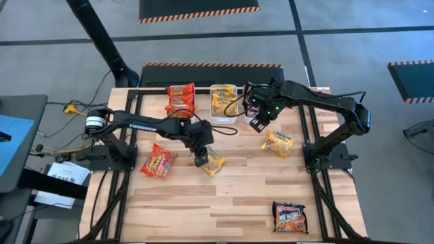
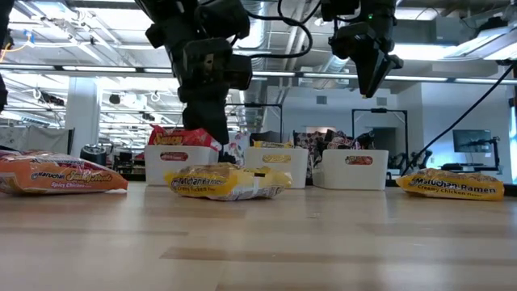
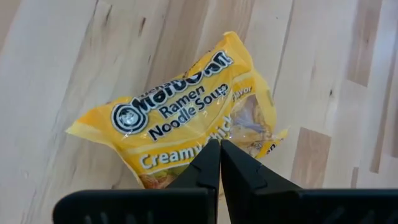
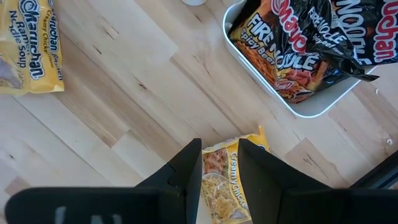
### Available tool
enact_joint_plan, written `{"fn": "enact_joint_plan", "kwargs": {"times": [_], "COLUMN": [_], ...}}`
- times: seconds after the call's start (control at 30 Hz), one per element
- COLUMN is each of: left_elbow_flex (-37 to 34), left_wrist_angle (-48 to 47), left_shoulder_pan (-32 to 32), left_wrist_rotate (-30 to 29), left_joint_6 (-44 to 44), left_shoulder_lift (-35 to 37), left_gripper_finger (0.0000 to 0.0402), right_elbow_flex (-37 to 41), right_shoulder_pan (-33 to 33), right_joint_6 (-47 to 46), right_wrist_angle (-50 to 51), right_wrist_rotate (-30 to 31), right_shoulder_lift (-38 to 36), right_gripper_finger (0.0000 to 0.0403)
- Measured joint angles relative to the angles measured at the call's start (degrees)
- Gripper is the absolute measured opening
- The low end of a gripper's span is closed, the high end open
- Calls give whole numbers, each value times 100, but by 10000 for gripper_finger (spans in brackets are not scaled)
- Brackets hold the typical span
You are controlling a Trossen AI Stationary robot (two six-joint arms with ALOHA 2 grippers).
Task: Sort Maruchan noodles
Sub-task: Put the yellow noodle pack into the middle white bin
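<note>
A yellow Maruchan noodles packet [image 1: 214, 162] [image 3: 186, 112] lies flat on the table's middle. My left gripper [image 1: 201, 159] [image 3: 219, 143] hangs shut close over one end of it. My right gripper [image 1: 258, 123] [image 4: 219, 144] stands high above the table near the far trays, part open and empty. In the low view this gripper [image 2: 373, 77] shows only as a dark outline. An orange-red packet [image 1: 159, 162], a yellow one [image 1: 278, 144] and a black one [image 1: 289, 217] lie loose on the wood. My left gripper: its shut fingertips [image 3: 208, 163] do not touch the packet lying under them. My right gripper holds nothing between its two fingers [image 4: 186, 165], which point down.
Three white trays stand in a row at the far edge: one with red packets [image 1: 181, 99], one with yellow packets [image 1: 224, 100], one with black packets [image 4: 298, 62] under my right arm. Bare wood lies at the near left. Black frame rails run along both table sides.
</note>
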State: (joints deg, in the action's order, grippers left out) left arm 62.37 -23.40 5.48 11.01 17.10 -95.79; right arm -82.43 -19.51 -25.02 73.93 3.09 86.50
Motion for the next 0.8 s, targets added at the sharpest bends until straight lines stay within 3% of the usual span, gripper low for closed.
{"fn": "enact_joint_plan", "kwargs": {"times": [0.27, 0.5, 0.67, 0.8], "left_elbow_flex": [7, 9, 11, 17], "left_wrist_angle": [59, 381, 736, 895], "left_shoulder_pan": [117, 553, 682, 613], "left_wrist_rotate": [75, 710, 763, 649], "left_joint_6": [-195, -294, -399, -1474], "left_shoulder_lift": [0, 4, 7, 9], "left_gripper_finger": [22, 95, 154, 179], "right_elbow_flex": [0, 0, 0, 0], "right_shoulder_pan": [0, 72, 204, 282], "right_joint_6": [-2, 0, 0, 0], "right_wrist_angle": [-1, -2, -2, -2], "right_wrist_rotate": [-24, -28, -26, -27], "right_shoulder_lift": [0, 0, 0, 0], "right_gripper_finger": [127, 135, 150, 159]}}
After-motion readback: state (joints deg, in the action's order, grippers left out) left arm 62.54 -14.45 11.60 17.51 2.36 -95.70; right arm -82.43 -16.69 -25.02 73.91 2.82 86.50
